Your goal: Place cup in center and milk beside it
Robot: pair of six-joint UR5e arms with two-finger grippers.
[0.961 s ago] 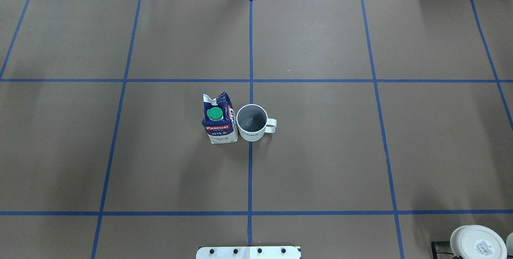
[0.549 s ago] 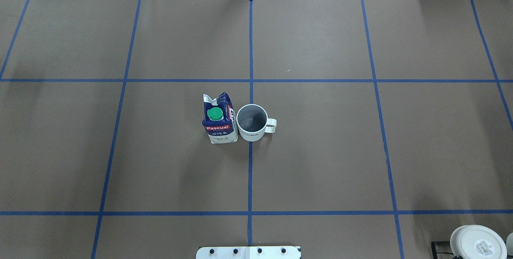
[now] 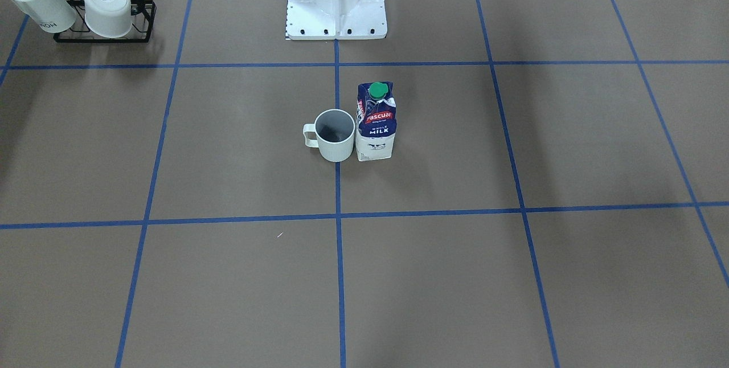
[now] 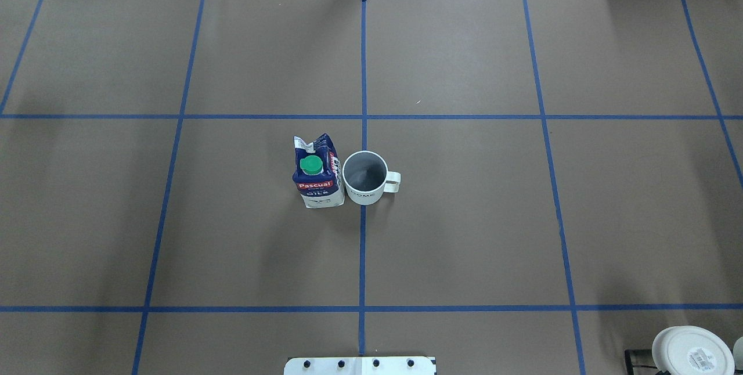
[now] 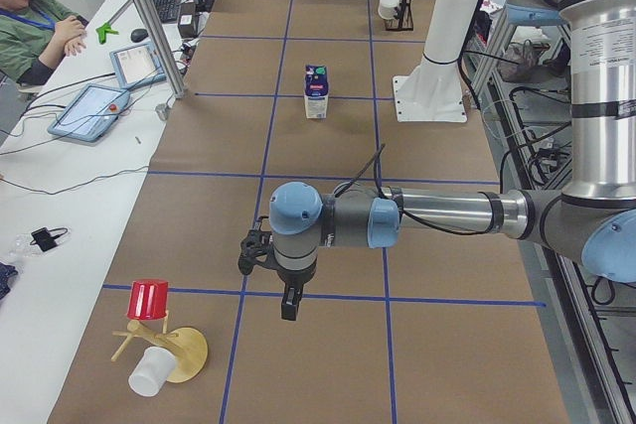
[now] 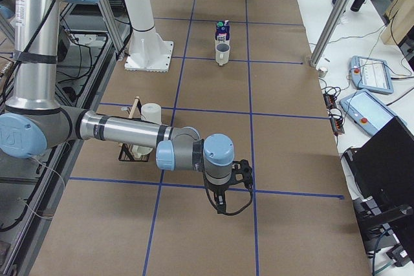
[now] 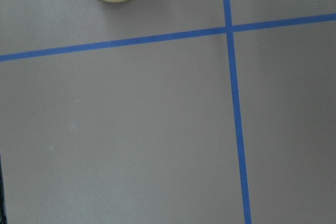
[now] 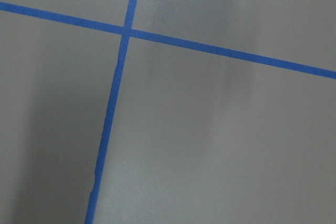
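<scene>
The off-white cup [image 4: 364,177] with a squarish handle and grey inside stands upright on the central blue tape line [image 4: 363,247], in the middle of the brown surface. The dark-blue and white milk carton [image 4: 316,175] with a green cap stands upright right beside it, touching or nearly so. Both also show in the front view: cup [image 3: 335,143], carton [image 3: 376,123]. My left gripper [image 5: 288,305] and right gripper [image 6: 223,208] hang over the table's two ends, far from both objects and holding nothing. I cannot tell whether they are open or shut.
A black rack [image 3: 102,37] holds two white cups at the table's right end, next to the robot base [image 3: 336,3]. A wooden stand [image 5: 184,354] with a red cup [image 5: 149,300] and a white cup sits at the left end. An operator [image 5: 30,17] sits at the side desk.
</scene>
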